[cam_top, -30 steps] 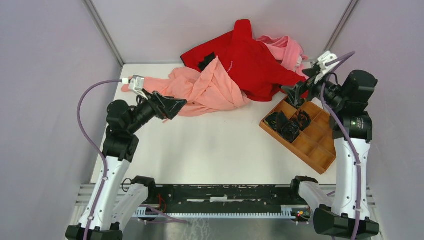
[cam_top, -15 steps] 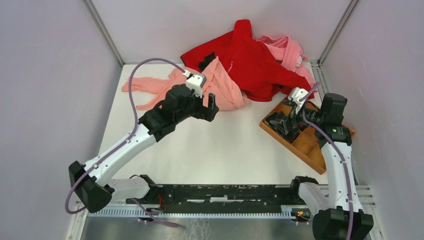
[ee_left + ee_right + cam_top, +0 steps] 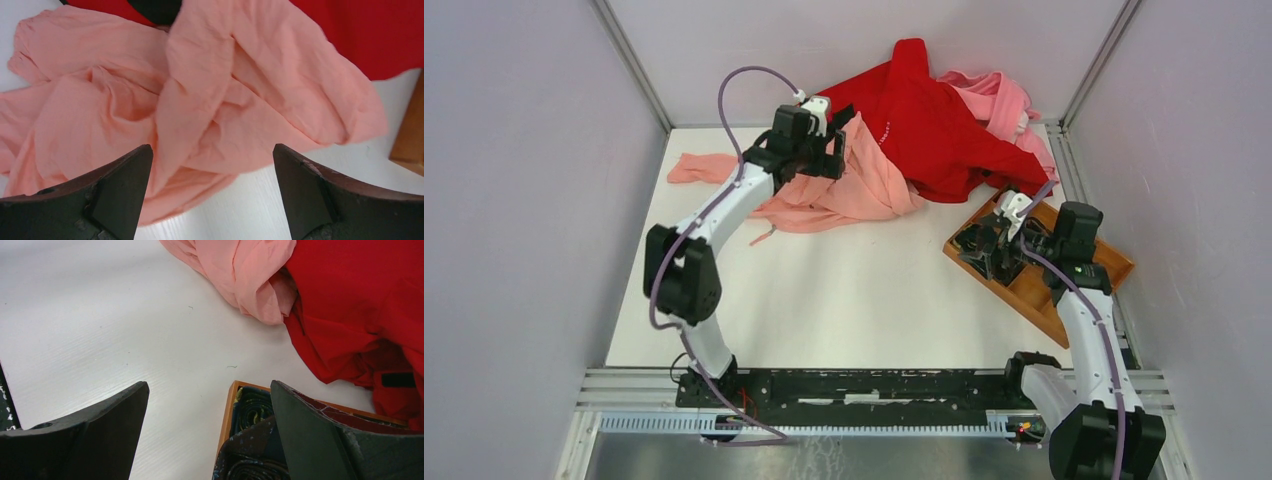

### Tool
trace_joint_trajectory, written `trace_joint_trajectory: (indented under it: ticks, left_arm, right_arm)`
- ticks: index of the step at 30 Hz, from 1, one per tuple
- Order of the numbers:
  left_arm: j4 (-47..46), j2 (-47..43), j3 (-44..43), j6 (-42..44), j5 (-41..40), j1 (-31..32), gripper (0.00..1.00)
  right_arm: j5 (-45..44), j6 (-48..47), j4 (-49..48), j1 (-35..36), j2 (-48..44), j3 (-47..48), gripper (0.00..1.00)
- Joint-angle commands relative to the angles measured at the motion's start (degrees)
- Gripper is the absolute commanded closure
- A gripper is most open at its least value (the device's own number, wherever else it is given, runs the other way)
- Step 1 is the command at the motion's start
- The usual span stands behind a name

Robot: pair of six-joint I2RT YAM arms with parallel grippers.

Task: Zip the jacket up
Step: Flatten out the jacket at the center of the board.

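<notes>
Salmon-pink thin-fabric jacket lay crumpled at far side of white table, touching red garment. Left gripper hovered over it, fingers wide, empty. Right gripper wide, empty, over wooden tray. Step judged: approach. Next: spread jacket, locate zipper; none visible.

Jacket lies rear-centre on the tabletop, one sleeve trailing left. Second garment sits behind and to the right, overlapping the jacket's right edge. Third garment is behind that, in the far right corner. Tray sits at the right, in front of the garments. Left tool is over the jacket's rear part, right tool over the tray's left end.
</notes>
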State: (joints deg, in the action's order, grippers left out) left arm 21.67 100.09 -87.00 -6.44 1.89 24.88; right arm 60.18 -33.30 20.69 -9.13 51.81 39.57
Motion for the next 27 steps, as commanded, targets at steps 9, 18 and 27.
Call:
trace_joint_trajectory:
  ticks: [9,18,27]
  left_arm:
    - [7.62,21.61,-23.09,8.87,1.42,-4.83,0.10]
    - [9.49,25.85,-26.44,10.18,4.43,-5.15,0.32]
    - [10.75,20.30,-27.61,11.53,5.47,-5.22,0.98]
  right_arm:
    - [5.61,-0.22,-3.24,-0.28,1.31,-1.50,0.02]
    - [5.74,-0.96,-3.20,-0.23,1.83,-2.19,0.02]
    - [7.77,-2.22,-2.39,-0.28,1.00,-2.57,0.02]
